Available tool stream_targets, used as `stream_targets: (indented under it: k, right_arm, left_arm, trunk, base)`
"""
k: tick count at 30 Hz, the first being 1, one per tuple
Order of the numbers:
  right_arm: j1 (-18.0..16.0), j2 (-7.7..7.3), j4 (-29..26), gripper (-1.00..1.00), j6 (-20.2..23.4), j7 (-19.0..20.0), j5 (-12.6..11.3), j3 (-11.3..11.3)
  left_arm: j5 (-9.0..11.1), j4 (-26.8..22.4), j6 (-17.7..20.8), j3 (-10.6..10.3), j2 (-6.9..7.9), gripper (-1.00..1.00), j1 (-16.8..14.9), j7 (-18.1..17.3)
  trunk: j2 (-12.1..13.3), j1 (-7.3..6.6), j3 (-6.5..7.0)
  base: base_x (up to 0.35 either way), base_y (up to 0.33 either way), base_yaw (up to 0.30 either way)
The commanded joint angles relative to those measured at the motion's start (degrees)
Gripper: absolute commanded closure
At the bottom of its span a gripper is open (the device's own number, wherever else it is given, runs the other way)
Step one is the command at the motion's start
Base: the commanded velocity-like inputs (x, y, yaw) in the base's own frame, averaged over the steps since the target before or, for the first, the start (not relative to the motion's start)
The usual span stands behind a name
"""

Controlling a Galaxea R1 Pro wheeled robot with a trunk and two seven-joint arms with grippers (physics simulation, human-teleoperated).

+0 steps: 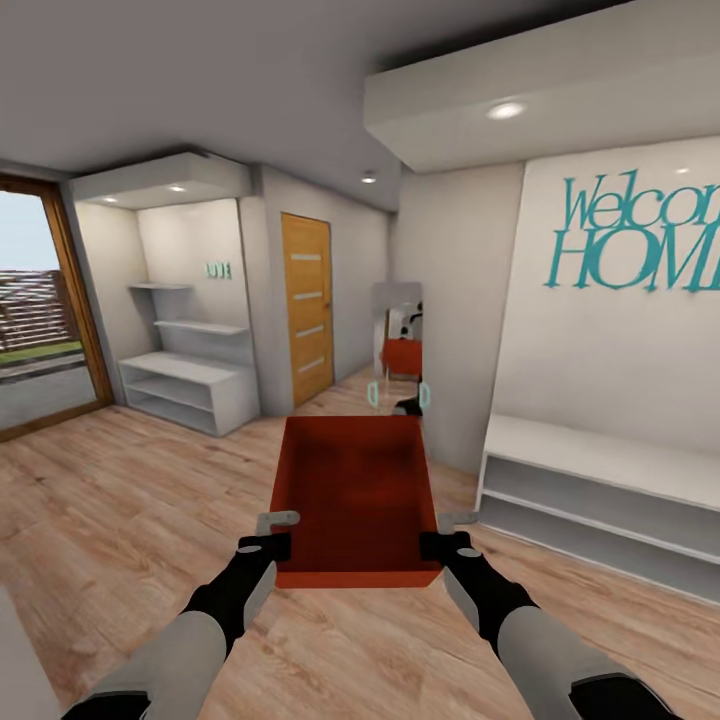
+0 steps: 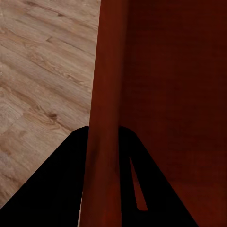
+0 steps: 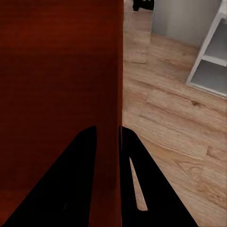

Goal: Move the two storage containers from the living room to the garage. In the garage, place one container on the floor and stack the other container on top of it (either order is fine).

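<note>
- Bin (image 1: 352, 500) held level out front at chest height, over the wood floor (image 1: 120, 520) of an entry hall; open side up, nothing visible inside.
- Left gripper (image 1: 268, 545) pinching the bin's left wall near the close corner; in the left wrist view, fingers (image 2: 61, 189) straddling that thin wall (image 2: 106, 94), one outside, one inside.
- Right gripper (image 1: 443, 545) doing likewise on the right wall; fingers (image 3: 71, 189) clamped on the wall edge in the right wrist view.
- Ahead: narrow mirror (image 1: 398, 340) reflecting robot and bin, wooden door (image 1: 307, 305) to its left, white bench (image 1: 600, 490) under the lettered wall at right, white shelving (image 1: 190, 370) and a glass exit at left.
- No concrete floor or car here, so probably mid-carry, garage not yet reached; only one bin in sight.
- Risks, as judgement:
  - Both grips near the close end, far end cantilevered: any jolt from the base could tip the bin forward and slip the thin walls out of the pinch.
  - Arms drifting apart or together while driving could flex or twist the walls and loosen one hold.
  - Turning near the bench or the wall corner by the mirror could knock the far end.
  - Door apparently closed; pushing on with both hands full could jam the bin against it.
</note>
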Motion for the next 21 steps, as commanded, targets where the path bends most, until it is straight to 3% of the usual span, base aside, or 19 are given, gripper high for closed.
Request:
stream_targets:
  k: [1,10,21]
  right_arm:
    - [0.04,-0.02,-0.07,1.00,0.32,0.25,-1.49,0.46]
    - [0.04,-0.02,-0.07,1.00,0.32,0.25,-1.49,0.44]
    - [0.04,-0.02,-0.07,1.00,0.32,0.25,-1.42,0.46]
  left_arm:
    - [1.05,-2.44,0.45,3.70,-0.08,1.00,-0.04,2.44]
    - [1.05,-2.38,0.45,3.70,-0.08,1.00,-0.04,2.44]
    - [1.05,-2.43,0.45,3.70,-0.08,1.00,-0.04,2.44]
  trunk:
    - [-0.04,0.05,-0.03]
    - [-0.04,0.05,-0.03]
    - [-0.04,0.05,-0.03]
  base:
    - [0.322,0.000,0.267]
    - [0.322,0.000,0.253]
    - [0.322,0.000,0.021]
